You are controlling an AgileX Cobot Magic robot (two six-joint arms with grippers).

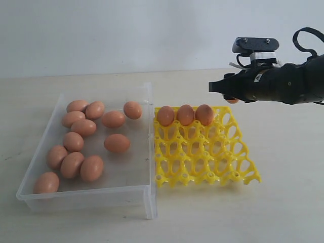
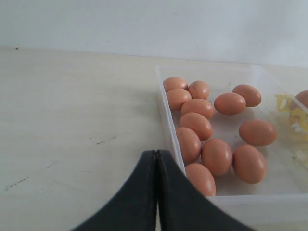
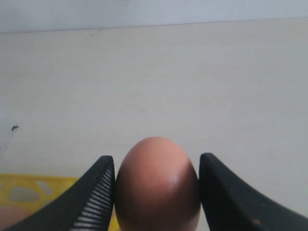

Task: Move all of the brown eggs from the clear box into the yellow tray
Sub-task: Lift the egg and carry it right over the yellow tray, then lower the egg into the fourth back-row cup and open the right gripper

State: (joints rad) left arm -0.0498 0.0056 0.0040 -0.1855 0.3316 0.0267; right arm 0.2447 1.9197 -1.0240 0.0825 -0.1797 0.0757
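Several brown eggs (image 1: 83, 127) lie loose in the clear box (image 1: 136, 172) on the left. Beside it on the right stands the yellow tray (image 1: 202, 152), with three eggs (image 1: 185, 115) in its far row. My right gripper (image 1: 223, 91) hangs above the tray's far right corner, shut on one brown egg (image 3: 157, 187) held between both fingers (image 3: 96, 192). A sliver of that egg (image 1: 232, 100) shows under the gripper. My left gripper (image 2: 157, 154) is shut and empty, just outside a corner of the clear box (image 2: 166, 106); it is out of the exterior view.
The box and tray sit on a pale tabletop (image 1: 283, 202) in front of a white wall. A corner of the yellow tray (image 3: 29, 192) shows below the right gripper. The box's near wall (image 1: 86, 197) faces the table's front.
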